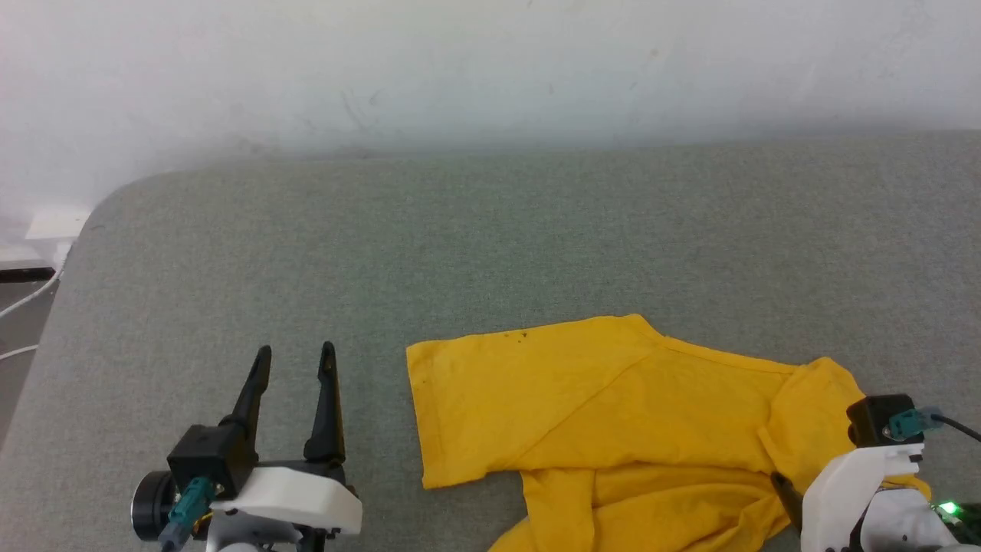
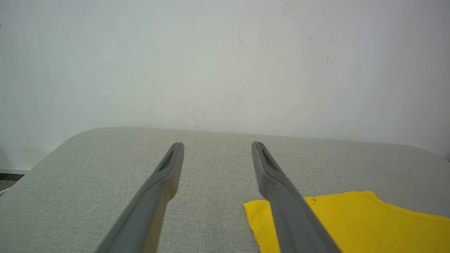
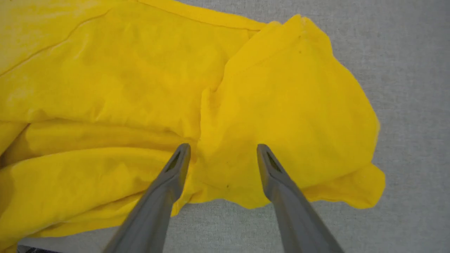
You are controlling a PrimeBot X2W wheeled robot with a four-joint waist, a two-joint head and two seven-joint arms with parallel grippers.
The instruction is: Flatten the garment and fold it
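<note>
Right gripper (image 3: 224,147) stood with its two fingers spread wide and nothing held. Their tips hung over the bunched right end of the garment (image 1: 598,406), and whether they touched the cloth could not be told. In the head view its white housing hid most of it. Left gripper (image 1: 296,349) was just as wide open and empty, above bare surface to the left of the shirt. In its wrist view one finger covered part of the shirt's corner. The yellow T-shirt lay on the near right part of the surface, doubled over itself in loose layers, and the head view's bottom edge cut off its near side. The grey cloth-covered surface (image 1: 490,230) had a rounded far-left corner and met a scuffed white wall (image 1: 490,69). White cables (image 1: 23,307) trailed past its left edge.
</note>
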